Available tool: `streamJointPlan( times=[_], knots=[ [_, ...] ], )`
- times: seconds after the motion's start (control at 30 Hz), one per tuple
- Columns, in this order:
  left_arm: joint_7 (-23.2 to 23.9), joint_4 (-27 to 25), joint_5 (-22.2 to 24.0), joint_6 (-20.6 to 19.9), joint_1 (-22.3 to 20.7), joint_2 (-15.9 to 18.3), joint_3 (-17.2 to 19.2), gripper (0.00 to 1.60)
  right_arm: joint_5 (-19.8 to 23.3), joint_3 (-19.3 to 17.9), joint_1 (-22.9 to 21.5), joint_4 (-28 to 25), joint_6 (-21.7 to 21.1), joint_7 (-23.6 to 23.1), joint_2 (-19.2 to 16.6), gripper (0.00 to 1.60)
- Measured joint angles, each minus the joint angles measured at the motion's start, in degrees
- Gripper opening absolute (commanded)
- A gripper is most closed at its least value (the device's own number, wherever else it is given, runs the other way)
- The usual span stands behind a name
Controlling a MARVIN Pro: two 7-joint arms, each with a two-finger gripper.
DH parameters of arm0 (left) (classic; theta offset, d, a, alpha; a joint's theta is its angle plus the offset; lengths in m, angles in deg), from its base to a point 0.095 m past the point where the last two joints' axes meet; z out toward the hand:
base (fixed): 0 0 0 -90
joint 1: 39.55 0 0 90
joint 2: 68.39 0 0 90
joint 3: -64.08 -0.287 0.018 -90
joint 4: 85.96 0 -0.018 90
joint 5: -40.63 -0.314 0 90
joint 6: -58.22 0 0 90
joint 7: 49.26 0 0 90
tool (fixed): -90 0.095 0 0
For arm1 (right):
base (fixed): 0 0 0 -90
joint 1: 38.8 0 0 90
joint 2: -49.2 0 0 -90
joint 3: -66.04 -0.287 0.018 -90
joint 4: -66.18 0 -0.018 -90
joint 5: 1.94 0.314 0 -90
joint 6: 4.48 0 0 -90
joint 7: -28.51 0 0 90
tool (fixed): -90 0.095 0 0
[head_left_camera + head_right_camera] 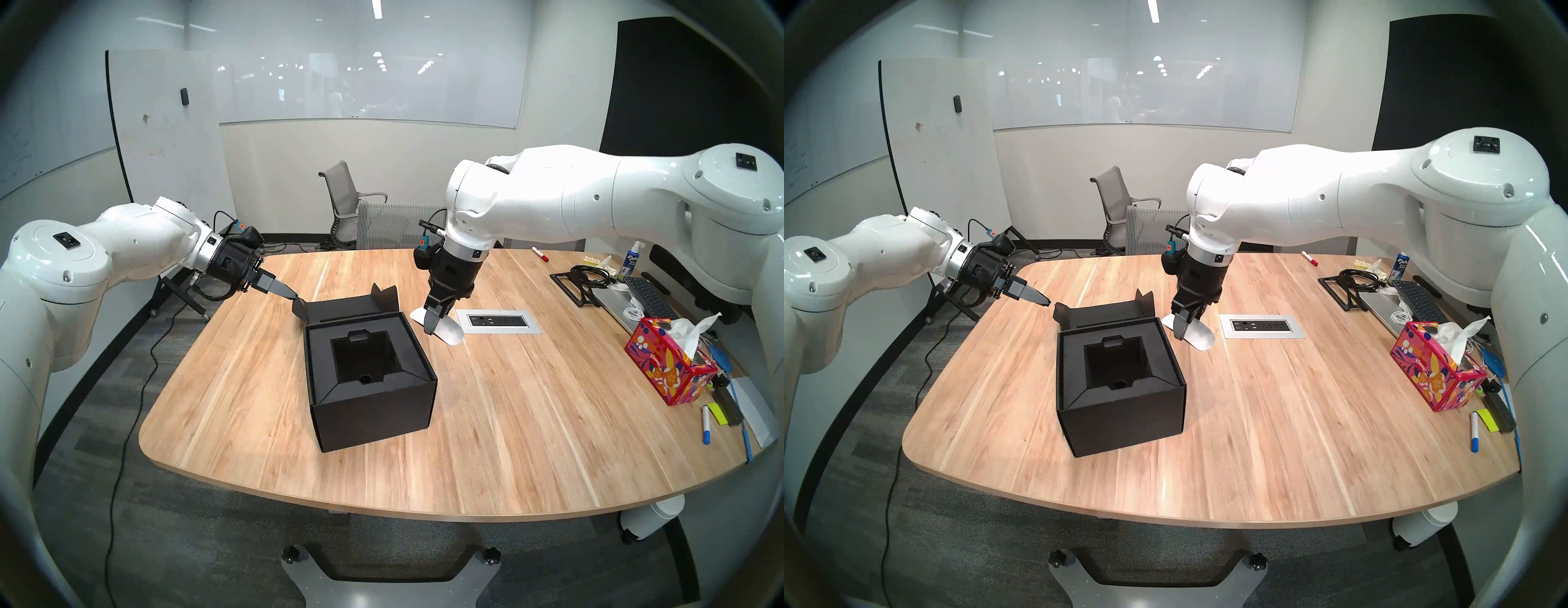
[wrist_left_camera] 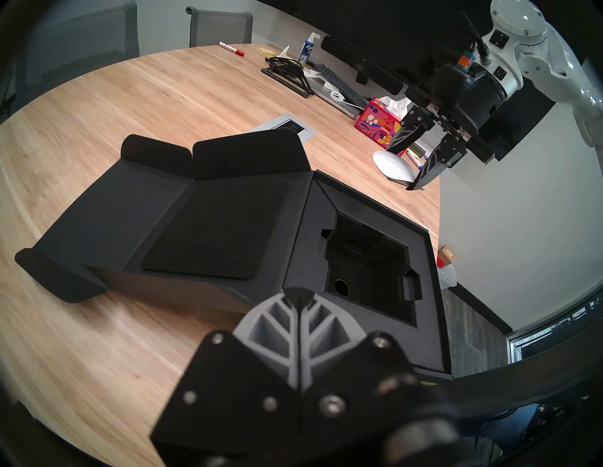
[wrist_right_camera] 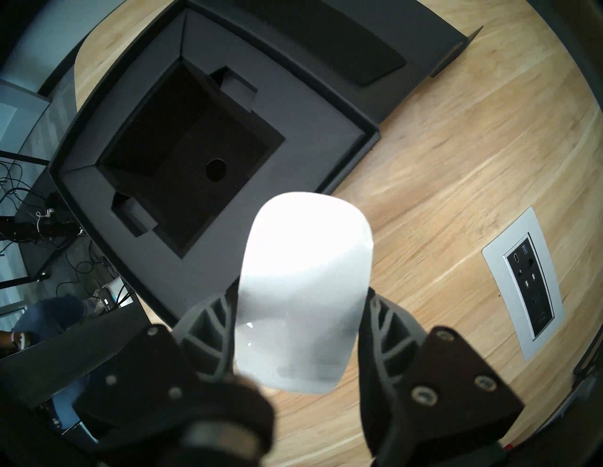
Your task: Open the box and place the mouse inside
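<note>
Big matte black cardboard box (image 1: 373, 382) sits open on table, square recess w/ nothing inside. My right gripper (image 3: 298, 323) clamps the smooth white oval mouse (image 3: 305, 283) beside box, off the tabletop. My left gripper (image 1: 297, 299) fully closed at a lid flap.

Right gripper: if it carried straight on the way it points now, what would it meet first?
The right gripper, shut on the mouse, points nearly straight down; it would probably meet the table just right of the box, though depth is unclear.
</note>
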Motion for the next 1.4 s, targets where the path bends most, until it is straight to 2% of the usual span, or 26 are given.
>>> streamJointPlan(
  times=[0.5,0.9,1.4],
  knots=[
    [0.0,0.0,-0.1,-0.02,0.0,0.01,0.09,0.0,-2.28,0.21,1.36,6.58,0.22,-1.86,6.5,0.0],
    [0.0,0.0,-0.15,-0.03,0.0,0.02,0.14,0.0,-3.32,0.48,4.63,12.98,2.4,-3.99,10.31,0.0],
    [0.0,0.0,-0.18,-0.04,0.0,0.03,0.18,0.0,-3.23,-0.05,6.09,17.44,4.97,-6.65,14.92,0.0]
  ],
)
